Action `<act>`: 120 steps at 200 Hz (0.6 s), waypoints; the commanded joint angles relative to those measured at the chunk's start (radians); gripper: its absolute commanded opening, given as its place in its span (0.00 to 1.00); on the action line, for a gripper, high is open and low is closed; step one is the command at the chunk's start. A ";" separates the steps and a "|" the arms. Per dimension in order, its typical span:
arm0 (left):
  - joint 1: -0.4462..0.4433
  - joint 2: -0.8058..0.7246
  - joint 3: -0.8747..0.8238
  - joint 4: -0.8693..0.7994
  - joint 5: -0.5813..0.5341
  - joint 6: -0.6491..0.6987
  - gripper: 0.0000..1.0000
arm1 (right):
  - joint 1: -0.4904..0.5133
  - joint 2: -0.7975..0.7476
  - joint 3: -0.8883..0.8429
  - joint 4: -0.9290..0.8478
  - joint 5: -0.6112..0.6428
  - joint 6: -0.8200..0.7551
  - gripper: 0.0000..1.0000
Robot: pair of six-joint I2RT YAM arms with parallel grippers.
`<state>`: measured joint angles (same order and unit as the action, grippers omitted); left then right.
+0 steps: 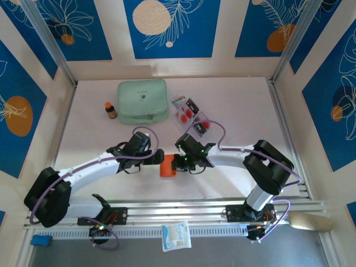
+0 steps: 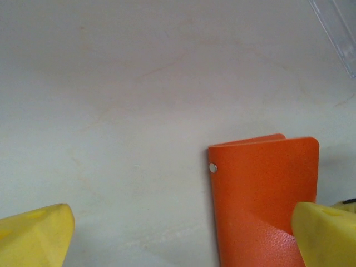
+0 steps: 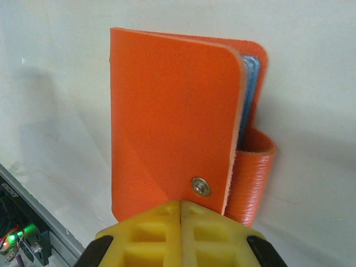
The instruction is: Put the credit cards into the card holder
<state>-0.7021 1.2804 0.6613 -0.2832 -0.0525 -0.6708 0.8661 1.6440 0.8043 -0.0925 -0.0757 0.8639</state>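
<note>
Top external view, from the left: a small brown bottle with an orange cap [image 1: 111, 110] stands on the white surface [image 1: 245, 105], well ahead of my left end effector [image 1: 158, 156] and off to its left. Just beside the bottle lies a mint-green fabric zip pouch [image 1: 142, 101], ahead of that same end effector and apart from it.

My left end effector is released, its yellow fingers [image 2: 34, 236] spread wide and low over the surface. In the left wrist view its right finger overlaps a corner of the small orange-red folding leather card holder [image 2: 261, 194]; I cannot tell whether they touch. The card holder sits between my two end effectors, both close against it.

My right end effector [image 3: 181, 231] is clenched on the card holder's bottom edge, fingertips pressed together just below the metal snap stud [image 3: 201, 187] on the front cover. In the right wrist view the cover stands slightly ajar, with greyish-blue clear sleeves [image 3: 251, 78] behind it and the curled snap tab [image 3: 253, 178] to the right of my fingertips.

The small black-and-white rectangular credit cards with red circles [image 1: 189, 114] lie ahead of my right end effector, apart from it.
</note>
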 commanded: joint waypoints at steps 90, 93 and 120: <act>-0.118 0.148 0.019 -0.046 -0.145 -0.002 1.00 | -0.096 -0.112 -0.037 -0.078 0.020 -0.038 0.09; -0.119 0.148 0.016 -0.046 -0.147 -0.006 1.00 | -0.100 -0.112 -0.037 -0.083 0.020 -0.042 0.10; -0.122 0.142 -0.003 -0.036 -0.162 -0.024 1.00 | -0.121 -0.108 -0.027 -0.099 0.016 -0.066 0.15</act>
<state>-0.8165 1.4223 0.6632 -0.2890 -0.1604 -0.6754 0.7563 1.5463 0.7742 -0.1349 -0.0685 0.8379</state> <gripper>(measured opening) 0.998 0.136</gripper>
